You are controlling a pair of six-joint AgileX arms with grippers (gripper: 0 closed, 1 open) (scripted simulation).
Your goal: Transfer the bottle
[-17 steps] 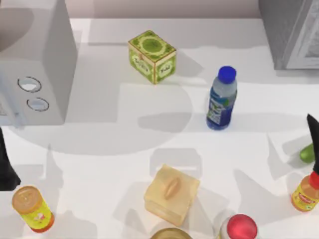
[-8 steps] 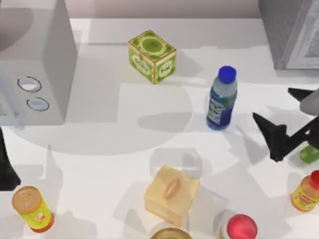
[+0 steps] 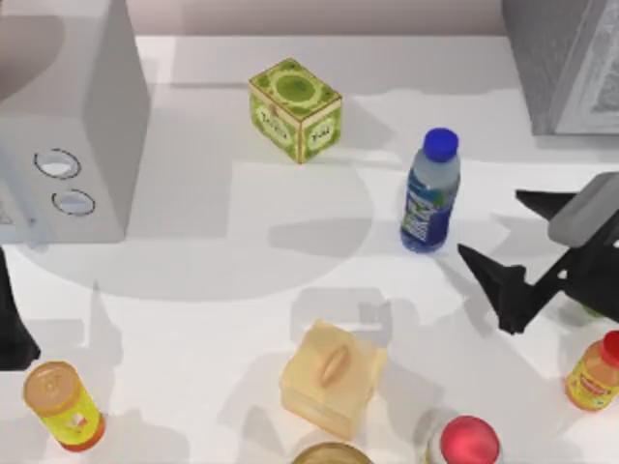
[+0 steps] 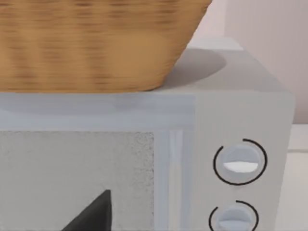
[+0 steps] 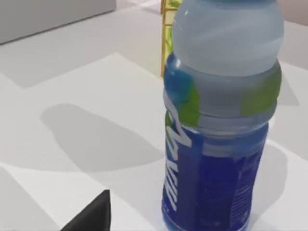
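The right gripper [image 3: 513, 256] is hanging with its fingers spread wide, holding nothing, just to the right of the bottle [image 3: 430, 192] and aiming at it. The bottle is standing upright on the white table [image 3: 242, 271], right of centre, untouched; from the right wrist its label [image 5: 216, 159] is looming close ahead. So the transfer is not yet begun: the approach is being made, while the grasp, the lift and the handing over are all left. The left arm [image 3: 12, 324] is sitting parked at the table's left edge, beside the microwave [image 3: 68, 126].
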